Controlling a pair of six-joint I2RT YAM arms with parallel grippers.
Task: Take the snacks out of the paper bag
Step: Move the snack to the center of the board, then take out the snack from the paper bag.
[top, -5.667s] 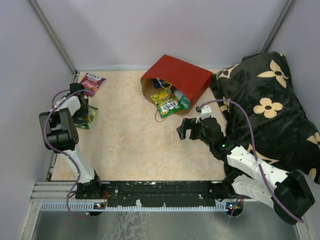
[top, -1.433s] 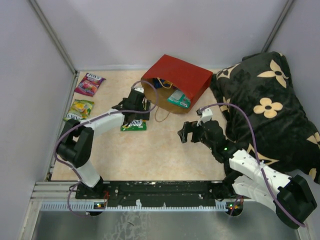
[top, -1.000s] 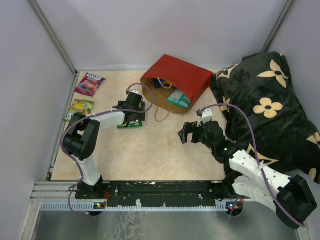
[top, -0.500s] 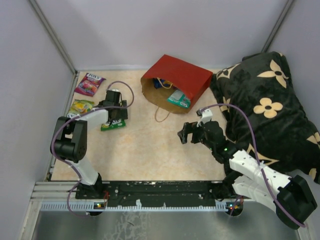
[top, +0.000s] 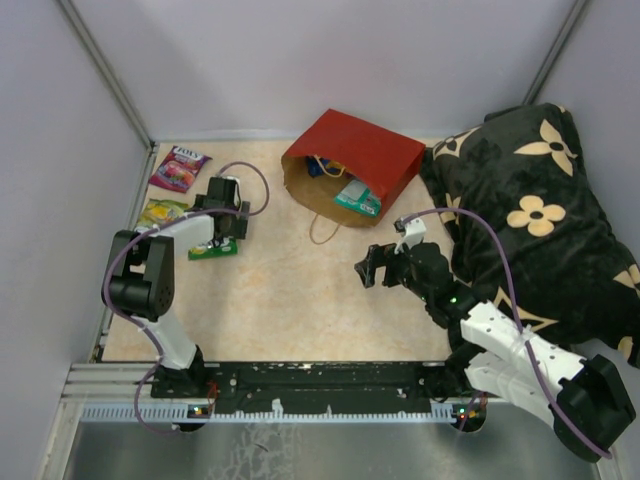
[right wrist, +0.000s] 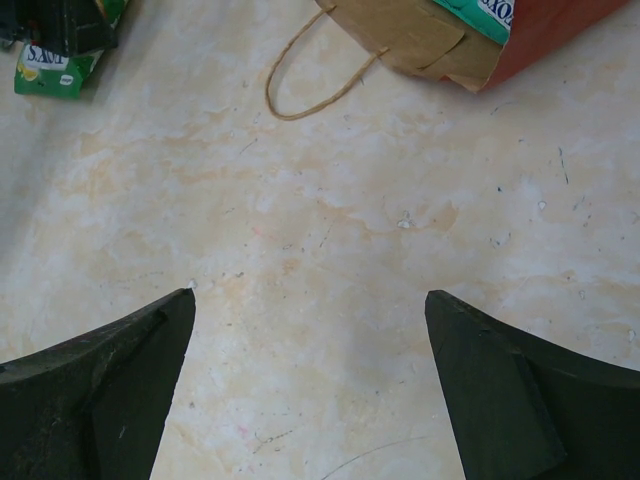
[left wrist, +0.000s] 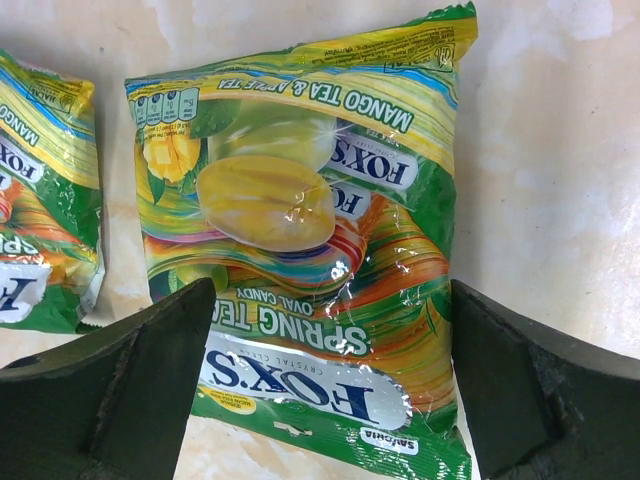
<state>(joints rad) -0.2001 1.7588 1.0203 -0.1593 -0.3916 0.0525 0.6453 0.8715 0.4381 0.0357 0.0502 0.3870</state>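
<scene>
The red paper bag [top: 362, 152] lies on its side at the back, mouth toward me, with a teal packet [top: 357, 196] and something blue [top: 317, 166] inside. It also shows in the right wrist view [right wrist: 520, 40], with its twine handle [right wrist: 318, 88]. My left gripper [top: 226, 226] is open over a green Fox's packet [top: 213, 249] that lies flat on the table. In the left wrist view this packet [left wrist: 300, 250] spans the gap of the left gripper [left wrist: 335, 400]. My right gripper [top: 366, 268] is open and empty over bare table, in front of the bag.
A purple packet [top: 179, 167] and a yellow-green packet [top: 162, 212] lie at the far left near the table edge; the latter also shows in the left wrist view [left wrist: 40, 200]. A black flowered cushion [top: 540, 210] fills the right side. Grey walls enclose the table.
My left gripper has moved left from the bag's mouth, bringing the green packet with it; the packet now lies beside the yellow-green one. The right arm has not moved.
</scene>
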